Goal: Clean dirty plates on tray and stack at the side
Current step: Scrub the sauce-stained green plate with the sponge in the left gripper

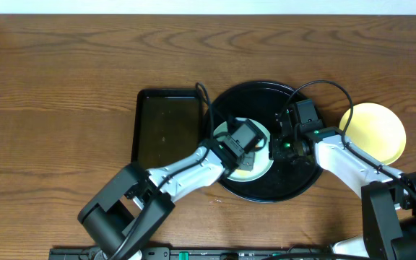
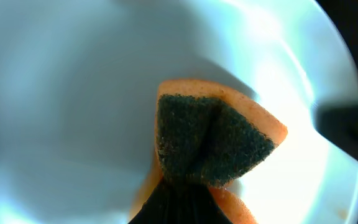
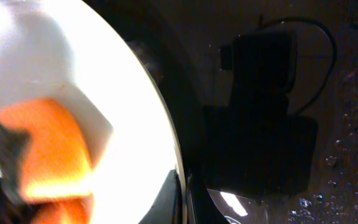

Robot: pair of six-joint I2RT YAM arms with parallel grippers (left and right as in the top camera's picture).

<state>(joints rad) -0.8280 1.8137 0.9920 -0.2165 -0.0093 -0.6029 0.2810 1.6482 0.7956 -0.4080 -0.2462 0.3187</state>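
Left wrist view: my left claw [image 2: 182, 186] is clamped on the sponge [image 2: 213, 140], which presses on the plate [image 2: 73, 93] straight below, mid tray [image 1: 266, 94]. My right claw [image 1: 275, 148] pinches the plate's rim, toward the tray's right side.

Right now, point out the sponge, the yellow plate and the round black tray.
sponge [image 2: 213, 140], left wrist view, dark scouring face.
yellow plate [image 1: 374, 131], overhead view, its middle.
round black tray [image 1: 260, 95], overhead view, bare floor by far rim.
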